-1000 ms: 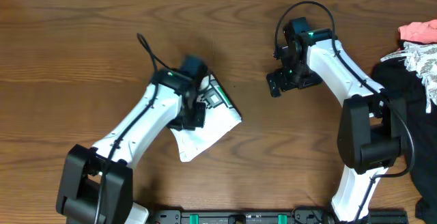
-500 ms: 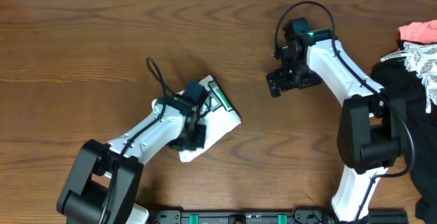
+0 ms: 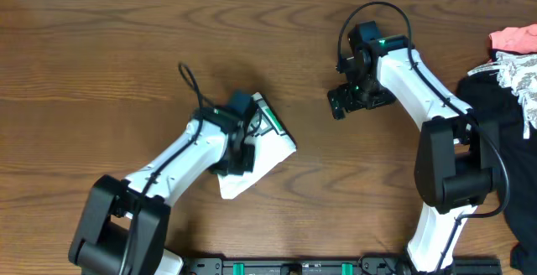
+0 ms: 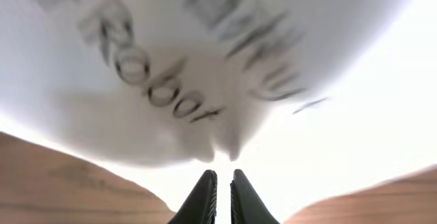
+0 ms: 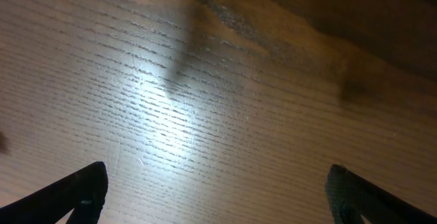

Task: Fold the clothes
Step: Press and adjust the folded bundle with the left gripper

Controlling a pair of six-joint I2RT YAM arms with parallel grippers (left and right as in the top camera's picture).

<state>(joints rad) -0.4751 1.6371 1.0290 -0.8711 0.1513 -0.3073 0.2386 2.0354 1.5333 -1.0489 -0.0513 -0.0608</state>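
The white T-shirt (image 3: 270, 152) lies folded into a small bundle on the wooden table, left of centre, with its green label (image 3: 268, 121) at the top. My left gripper (image 3: 238, 158) is on the bundle's left part, pointing down. In the left wrist view its fingers (image 4: 220, 186) are shut, the tips resting on the white cloth (image 4: 328, 115), which bears grey print; I see no cloth pinched between them. My right gripper (image 3: 339, 105) hovers over bare table to the right of the shirt, its jaws (image 5: 218, 190) wide open and empty.
A pile of other clothes sits at the right edge: a black garment (image 3: 497, 99), white lace (image 3: 518, 72) and a pink piece (image 3: 515, 38). The wooden table (image 3: 101, 65) spreads around the shirt.
My left arm swung down over the bundle, then came back up a little. The shirt's lower part has not moved. The right arm has not moved.
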